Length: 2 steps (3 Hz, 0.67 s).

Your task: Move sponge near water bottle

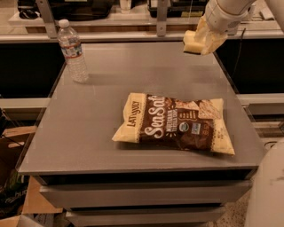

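- The gripper (204,40) hangs beyond the chip bag (174,123), past its right end, clamped on the sponge (191,42).
- The sponge sits in that grasp, over the tabletop (133,71).
- The water bottle (72,52) stands upright beyond the chip bag's left end, well apart from the sponge.

1. the gripper (204,42) hangs above the far right corner of the table (133,71), clamped around the sponge (190,42). it hides the sponge's right part, so only the left end shows.
2. the arm (226,11) is cut off by the top edge.
3. the robot body (268,190) runs off the right and bottom edges.
4. the small print on the chip bag (177,122) is too small to read.
5. the lettering on the label of the water bottle (72,51) is too small to read.
6. the cardboard box (13,146) is cut by the left edge.
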Available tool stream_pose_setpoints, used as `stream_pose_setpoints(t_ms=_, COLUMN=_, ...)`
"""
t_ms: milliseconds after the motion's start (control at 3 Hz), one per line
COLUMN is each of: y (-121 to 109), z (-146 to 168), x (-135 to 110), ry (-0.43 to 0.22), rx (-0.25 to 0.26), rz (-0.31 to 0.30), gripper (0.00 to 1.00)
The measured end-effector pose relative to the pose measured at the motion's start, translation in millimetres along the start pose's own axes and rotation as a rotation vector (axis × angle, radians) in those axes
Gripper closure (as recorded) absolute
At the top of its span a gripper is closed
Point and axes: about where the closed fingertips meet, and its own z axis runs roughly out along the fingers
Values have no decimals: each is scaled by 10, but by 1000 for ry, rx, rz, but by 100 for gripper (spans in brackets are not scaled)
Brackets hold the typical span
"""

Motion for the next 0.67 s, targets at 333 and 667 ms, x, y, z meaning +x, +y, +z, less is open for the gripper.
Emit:
stream_pose_setpoints(t_ms=333, y=-149, z=-168, x=-304, ry=-75, rx=44, rz=-117, gripper=100)
stream_pose_setpoints(t_ms=667, y=-150, z=-166, x=-305, ry=-76, rx=44, rz=-117, gripper=100)
